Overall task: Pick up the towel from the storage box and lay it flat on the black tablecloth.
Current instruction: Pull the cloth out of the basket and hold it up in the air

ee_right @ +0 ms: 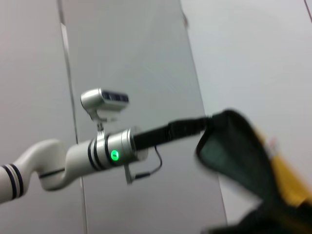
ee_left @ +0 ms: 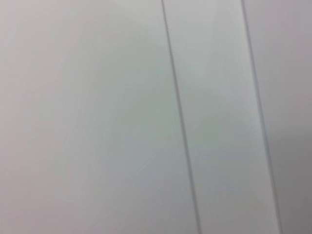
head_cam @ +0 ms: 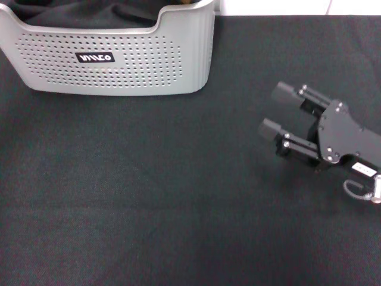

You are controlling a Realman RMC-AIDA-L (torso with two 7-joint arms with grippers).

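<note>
1. On the right side of the black tablecloth (head_cam: 149, 196), the right gripper (head_cam: 272, 109) hangs low over the fabric. Its two fingers are spread wide, nothing is between them, and they point toward the storage box (head_cam: 119, 65).
2. The storage box stands on the far left part of the tablecloth, with its labelled, perforated wall facing the robot. Some dark cloth (head_cam: 89, 15) shows inside it.
3. In the right wrist view, the left arm (ee_right: 73, 158) is raised in front of pale wall panels (ee_right: 146, 58).
4. The left gripper (ee_right: 205, 124) is closed on the top edge of the towel (ee_right: 234, 156), though the fingertips blur into the cloth.
5. The towel hangs from that grip, grey-green with a dark border, its lower part still in the box.
6. A yellow patch (ee_right: 285, 175) shows just behind the towel; what it is cannot be told.
</note>
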